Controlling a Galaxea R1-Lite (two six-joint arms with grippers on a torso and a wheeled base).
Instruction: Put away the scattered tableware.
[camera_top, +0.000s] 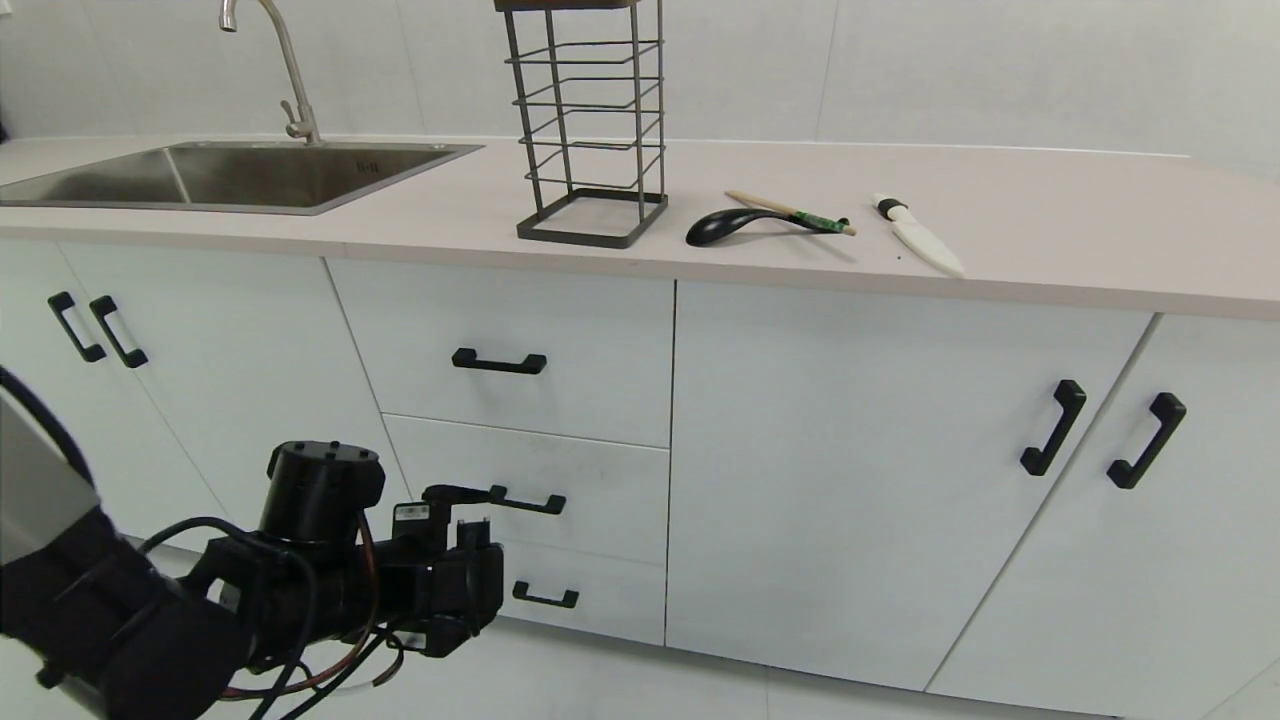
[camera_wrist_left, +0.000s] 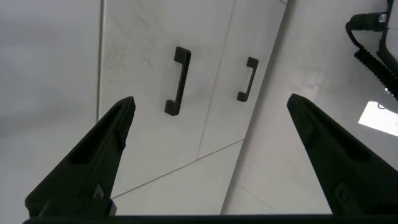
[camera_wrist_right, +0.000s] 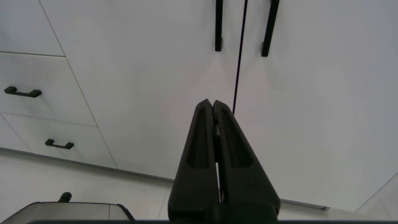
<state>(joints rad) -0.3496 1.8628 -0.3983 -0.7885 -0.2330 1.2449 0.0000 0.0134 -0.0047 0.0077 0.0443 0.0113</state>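
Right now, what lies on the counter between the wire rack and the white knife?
A black spoon and wooden chopsticks lie between the rack and the knife, as the head view shows.

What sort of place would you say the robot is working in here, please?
Probably a kitchen: a steel sink with a tap, a countertop over handled cupboards, and a spoon beside a wire rack.

Pale countertop (camera_top: 1050, 200) carries a wire rack (camera_top: 578, 238); beside it a black spoon (camera_top: 715, 228); seemingly chopsticks (camera_top: 790, 210); a white knife (camera_top: 920, 238)
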